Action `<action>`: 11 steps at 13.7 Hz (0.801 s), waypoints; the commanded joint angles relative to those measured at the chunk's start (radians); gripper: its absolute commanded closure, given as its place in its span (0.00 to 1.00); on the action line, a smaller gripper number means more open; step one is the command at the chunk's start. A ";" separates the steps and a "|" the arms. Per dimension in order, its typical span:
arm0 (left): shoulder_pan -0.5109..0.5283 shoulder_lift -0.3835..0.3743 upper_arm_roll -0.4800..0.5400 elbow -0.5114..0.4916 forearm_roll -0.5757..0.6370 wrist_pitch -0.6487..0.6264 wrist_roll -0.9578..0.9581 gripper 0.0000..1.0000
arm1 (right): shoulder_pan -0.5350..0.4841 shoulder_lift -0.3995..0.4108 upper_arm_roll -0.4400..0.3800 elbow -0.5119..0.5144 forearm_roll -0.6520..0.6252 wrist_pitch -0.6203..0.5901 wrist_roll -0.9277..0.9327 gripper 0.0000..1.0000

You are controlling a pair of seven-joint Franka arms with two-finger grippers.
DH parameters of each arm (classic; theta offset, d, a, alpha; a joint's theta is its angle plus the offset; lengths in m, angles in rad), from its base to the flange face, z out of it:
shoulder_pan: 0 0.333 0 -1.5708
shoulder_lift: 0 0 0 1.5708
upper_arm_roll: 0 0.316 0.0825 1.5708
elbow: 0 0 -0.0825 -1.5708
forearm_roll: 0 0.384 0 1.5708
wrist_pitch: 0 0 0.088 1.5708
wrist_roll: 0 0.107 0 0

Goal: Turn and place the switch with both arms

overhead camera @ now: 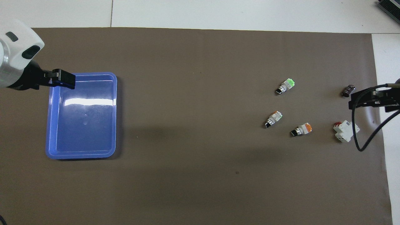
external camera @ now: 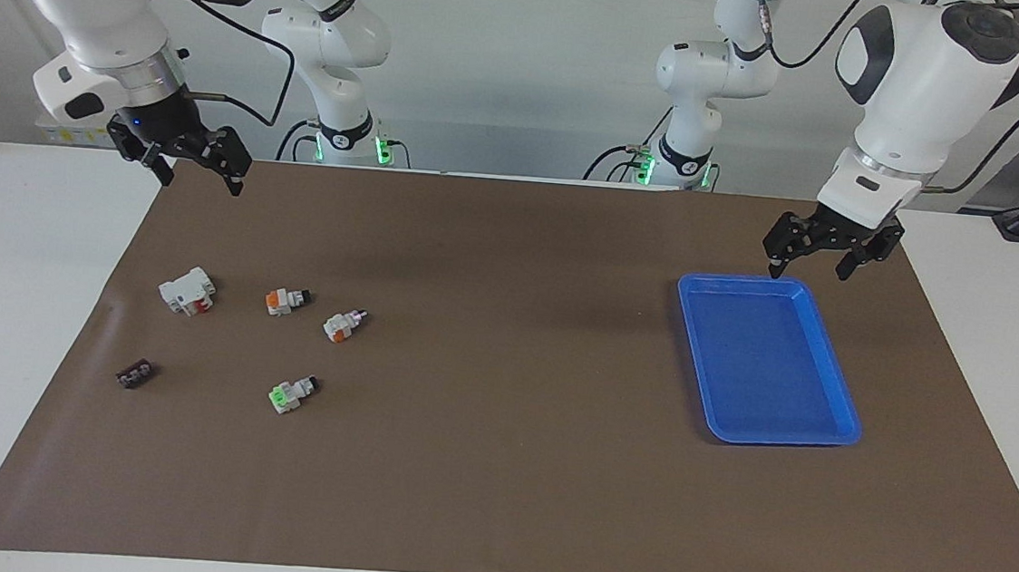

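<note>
Three small white switches lie on the brown mat toward the right arm's end. One has an orange face, one beside it has a black knob tip, and one, farther from the robots, has a green face. My right gripper hangs open in the air over the mat's edge, apart from them and holding nothing. At the left arm's end my left gripper hangs open and empty over the rim of the blue tray.
A larger white block with red marks and a small black piece lie near the switches, toward the mat's edge. Nothing lies in the blue tray. A black cable loops down from the right arm.
</note>
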State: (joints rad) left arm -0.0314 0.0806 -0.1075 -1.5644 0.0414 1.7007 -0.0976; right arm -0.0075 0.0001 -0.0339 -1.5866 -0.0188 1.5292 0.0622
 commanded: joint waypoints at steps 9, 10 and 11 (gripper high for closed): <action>0.005 -0.031 0.002 -0.037 -0.012 0.010 -0.001 0.00 | -0.009 -0.020 0.006 -0.044 0.011 0.026 0.067 0.00; 0.007 -0.031 0.002 -0.037 -0.012 0.010 -0.001 0.00 | -0.008 -0.028 0.006 -0.070 0.010 0.069 0.064 0.00; 0.007 -0.031 0.002 -0.037 -0.012 0.010 -0.001 0.00 | -0.008 -0.040 0.006 -0.096 0.010 0.098 0.064 0.00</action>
State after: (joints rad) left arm -0.0314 0.0806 -0.1075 -1.5645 0.0413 1.7007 -0.0976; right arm -0.0068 -0.0010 -0.0334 -1.6096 -0.0188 1.5626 0.1155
